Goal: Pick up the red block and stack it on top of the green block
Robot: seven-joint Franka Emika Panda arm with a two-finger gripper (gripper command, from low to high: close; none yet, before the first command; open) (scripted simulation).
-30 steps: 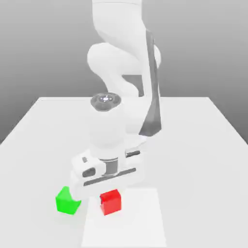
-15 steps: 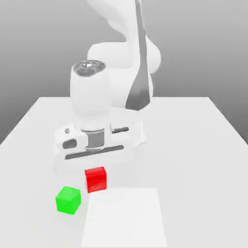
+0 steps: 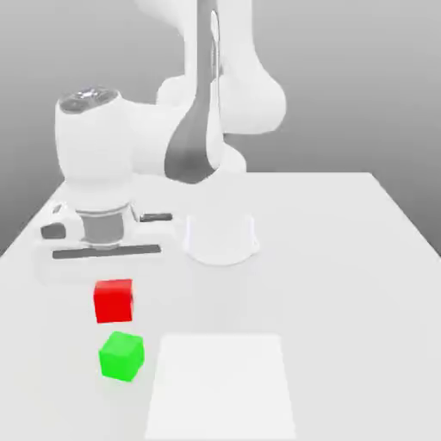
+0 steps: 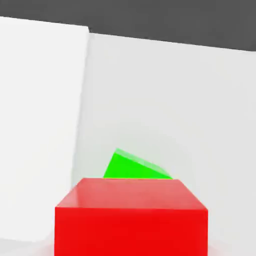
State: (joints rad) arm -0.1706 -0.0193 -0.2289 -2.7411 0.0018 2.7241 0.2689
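The red block (image 3: pixel 114 301) hangs in the air just under the gripper (image 3: pixel 107 267), which has it pinched between its fingers. In the hand view it sits close up in the grip (image 4: pixel 131 216), with a corner of the green block (image 4: pixel 134 168) peeking out past its upper edge. In the exterior view the green block (image 3: pixel 121 357) rests on the white table (image 3: pixel 344 284), below the red one and slightly toward the exterior view's right, with a clear gap between them.

A second ago the red cube sat low beside the green one, to the exterior view's right of it; half a second ago it was raised and partway across. Now the arm has swung it farther toward the exterior view's left, almost over its target. I'd judge the carry nearly finished, with alignment, lowering and release left.

A paler square patch (image 3: pixel 222 383) lies on the table beside the green block. No brand, label or writing is readable anywhere.
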